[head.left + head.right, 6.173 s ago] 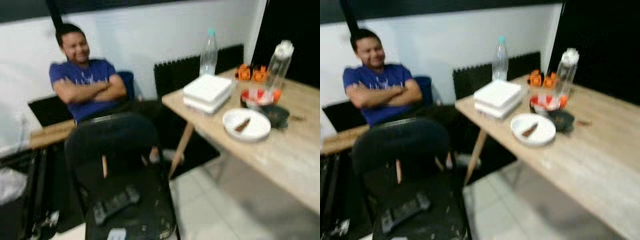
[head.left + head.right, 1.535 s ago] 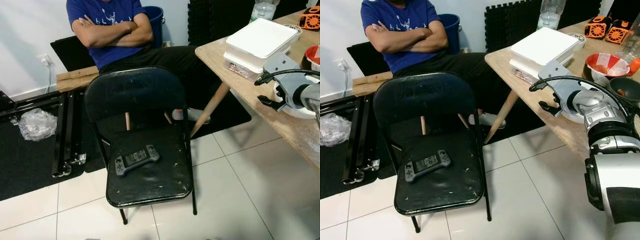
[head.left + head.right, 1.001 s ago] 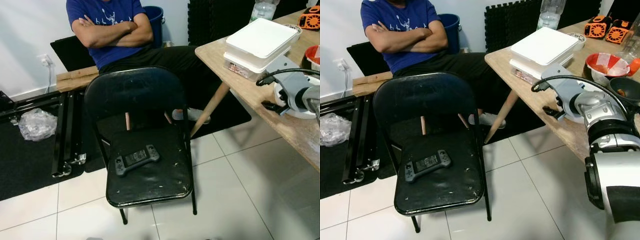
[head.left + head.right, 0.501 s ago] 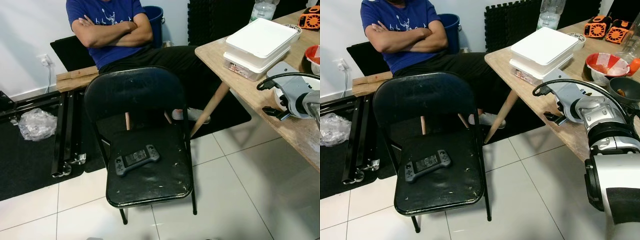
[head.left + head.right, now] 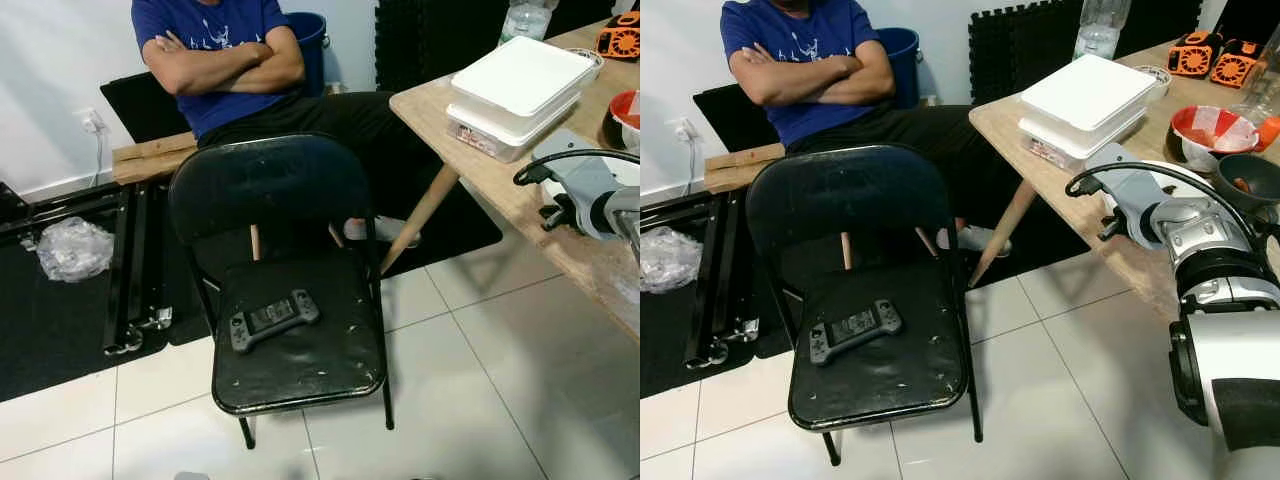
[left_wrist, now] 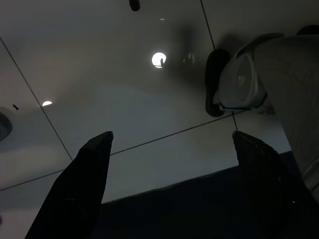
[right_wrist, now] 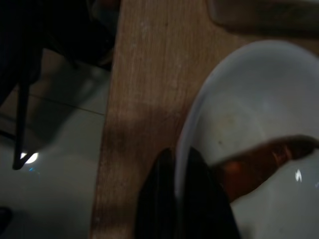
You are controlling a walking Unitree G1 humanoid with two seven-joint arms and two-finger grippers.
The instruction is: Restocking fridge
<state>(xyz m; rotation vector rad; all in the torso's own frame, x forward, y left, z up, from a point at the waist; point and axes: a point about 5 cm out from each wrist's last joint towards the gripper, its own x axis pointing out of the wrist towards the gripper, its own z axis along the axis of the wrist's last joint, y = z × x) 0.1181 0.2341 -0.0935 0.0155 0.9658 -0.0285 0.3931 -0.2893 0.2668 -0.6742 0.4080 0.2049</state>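
Right gripper [image 7: 182, 199] is working at the near-left rim of the white plate [image 7: 259, 149] on the wooden table [image 5: 1140, 262], on the right side of the scene. In the right wrist view the two black fingers are pinching the plate's edge, one on each side of the rim, so it is clenched on the plate. A brown scrap of food [image 7: 264, 154] is lying inside the plate.

Handling judgement: plate looks rigid, smooth, probably ceramic or melamine, so slippery and breakable if dropped. A rim pinch is the only real hold available; weight will be levering against the fingers, so keeping it level matters or the food slides off. Plate is sitting near the table edge, so there is room to slide it off sideways.

Stacked white containers [image 5: 520, 85] and a red bowl [image 5: 1212, 128] are sitting farther back.

Left gripper [image 6: 169, 184] is hanging idle over floor tiles, fingers spread apart, holding nothing.

No fridge visible in these frames.
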